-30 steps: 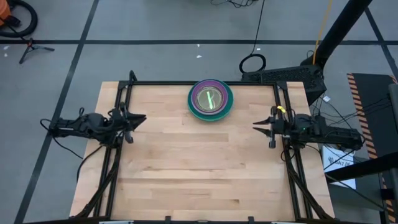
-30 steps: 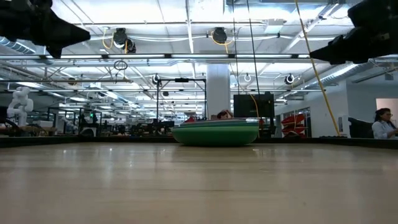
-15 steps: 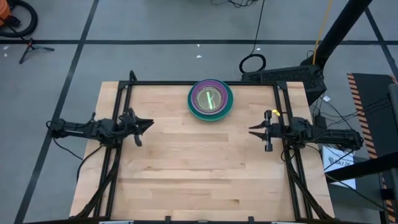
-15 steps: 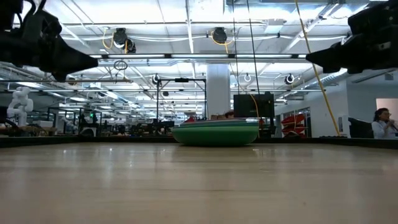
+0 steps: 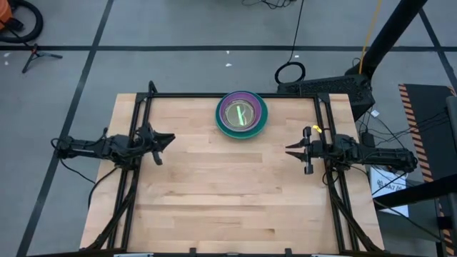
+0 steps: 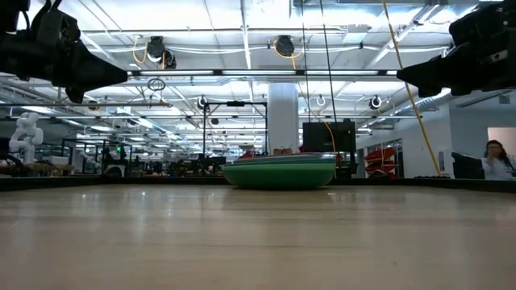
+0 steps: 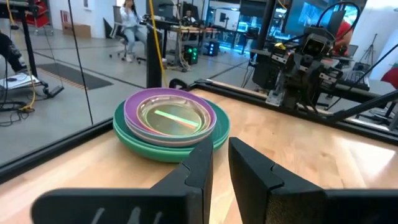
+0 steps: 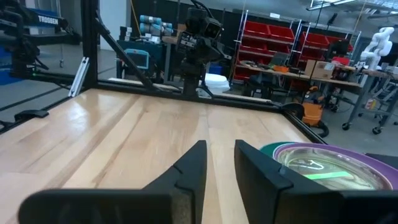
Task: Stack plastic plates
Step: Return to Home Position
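A pale butcher-block table (image 5: 214,200) of jointed wooden strips lies under a bright, open workshop, with black metal rails running along its far edge and both sides.

The left gripper (image 5: 168,137) hangs above the table's left edge, pointing inward. In its wrist view the two dark, angular fingers (image 7: 200,163) stand close together with only a narrow slit of wood showing between them, and they grip nothing. The right gripper (image 5: 289,149) mirrors it above the right edge, well apart from the left one. Its matte black fingers (image 8: 194,163) are likewise drawn to a narrow gap and hold nothing. In the low view both arms sit high over the board.

Beyond and between the two grippers, the plastic plates (image 5: 242,114) rest as one nested stack at the middle of the table's far edge. The plates are round and glossy. A wide green plate forms the base, purple rims ring the inside, and a translucent lime plate lies in the centre, catching a bright streak of light. From table height the stack (image 6: 280,171) reads as a shallow green bowl shape.
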